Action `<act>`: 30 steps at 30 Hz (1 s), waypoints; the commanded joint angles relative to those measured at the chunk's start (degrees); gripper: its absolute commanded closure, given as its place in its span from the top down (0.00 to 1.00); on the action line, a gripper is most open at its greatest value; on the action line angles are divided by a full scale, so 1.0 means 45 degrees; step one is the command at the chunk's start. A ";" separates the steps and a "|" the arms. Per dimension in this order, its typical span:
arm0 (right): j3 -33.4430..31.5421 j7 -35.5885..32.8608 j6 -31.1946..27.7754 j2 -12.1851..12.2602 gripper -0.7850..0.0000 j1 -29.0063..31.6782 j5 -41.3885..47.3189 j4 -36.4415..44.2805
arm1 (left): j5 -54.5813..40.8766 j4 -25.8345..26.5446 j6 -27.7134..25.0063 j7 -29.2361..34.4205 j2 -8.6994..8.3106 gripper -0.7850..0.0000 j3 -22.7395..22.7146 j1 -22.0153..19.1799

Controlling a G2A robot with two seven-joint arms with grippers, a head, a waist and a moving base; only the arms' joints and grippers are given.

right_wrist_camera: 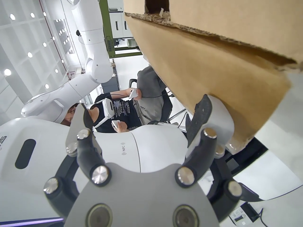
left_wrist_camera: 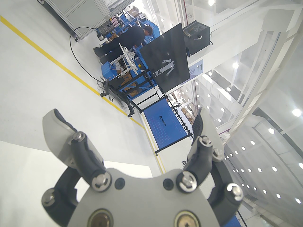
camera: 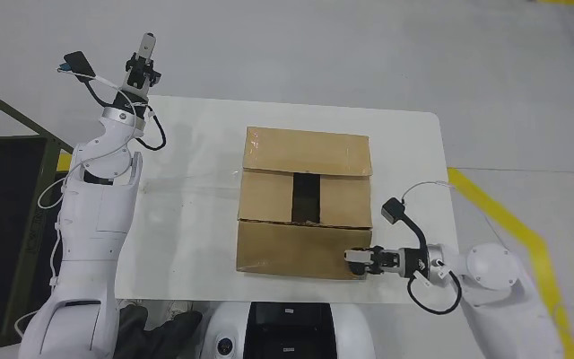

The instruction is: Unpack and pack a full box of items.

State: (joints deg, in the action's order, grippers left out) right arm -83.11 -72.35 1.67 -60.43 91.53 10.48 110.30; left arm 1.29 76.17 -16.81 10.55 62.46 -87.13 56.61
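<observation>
Our left claw (left_wrist_camera: 127,119) hangs open and empty past the desk's (camera: 188,179) far left corner, well apart from the box (camera: 269,202) at mid-desk. Our right claw (camera: 352,259), nearer, gapes open at the box's near right corner; its wrist view shows one finger (right_wrist_camera: 201,114) against the cardboard, unclear from above.

Illumination is bright and even across all views. The source is overhead: rows of round ceiling lamps (left_wrist_camera: 297,112) appear as blown-out white spots in the left wrist view. The white table (camera: 193,179) reads close to overexposed, and shadows on it are faint and soft-edged. The gap (camera: 306,197) between the flaps of the box (camera: 305,242) is dark, with no interior detail. Both wrist views show wide-angle distortion: the yellow floor line (left_wrist_camera: 47,55) and the building columns bow toward the edges.
</observation>
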 commanded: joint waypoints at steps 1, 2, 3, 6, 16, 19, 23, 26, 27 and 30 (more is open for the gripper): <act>0.0191 0.0207 0.0173 0.0006 1.00 -0.0010 -0.0108 -0.0050 | 0.0000 0.0000 0.0000 0.0000 0.0000 1.00 0.0000 0.0000; 0.0297 0.0291 0.0219 0.0008 1.00 -0.0045 -0.0161 -0.0104 | 0.0000 0.0000 0.0000 0.0000 0.0000 1.00 0.0000 0.0000; 0.0404 0.0365 0.0256 0.0010 1.00 -0.0088 -0.0232 -0.0167 | 0.0000 0.0000 0.0000 0.0000 0.0000 1.00 0.0000 0.0000; 0.0750 0.0811 0.0482 0.0016 1.00 -0.0196 -0.0726 -0.0216 | 0.0000 0.0000 0.0000 0.0000 0.0000 1.00 0.0000 0.0000; 0.1133 0.2020 0.1329 0.0092 1.00 -0.0397 -0.1901 -0.0102 | 0.0000 0.0000 0.0000 0.0000 0.0000 1.00 0.0000 0.0000; 0.1156 0.2263 0.1493 0.0128 1.00 -0.0381 -0.2218 0.0010 | 0.0000 0.0000 0.0000 0.0000 0.0000 1.00 0.0000 0.0000; 0.1092 0.2231 0.1367 0.0185 1.00 -0.0315 -0.2257 0.0262 | 0.0000 0.0000 0.0000 0.0000 0.0000 1.00 0.0000 0.0000; 0.0882 0.2062 0.1072 0.0234 1.00 -0.0170 -0.1872 0.0489 | 0.0000 0.0000 0.0000 0.0000 0.0000 1.00 0.0000 0.0000; 0.0784 0.1973 0.0954 0.0252 1.00 -0.0118 -0.1679 0.0537 | 0.0000 0.0000 0.0000 0.0000 0.0000 1.00 0.0000 0.0000; 0.0452 0.1847 0.0615 0.0296 1.00 0.0043 -0.1013 0.0663 | 0.0000 0.0000 0.0000 0.0000 0.0000 1.00 0.0000 0.0000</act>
State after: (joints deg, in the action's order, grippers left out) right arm -80.58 -63.90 4.94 -59.15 91.49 4.78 113.12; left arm 1.29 76.17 -16.81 10.55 62.46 -87.13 56.61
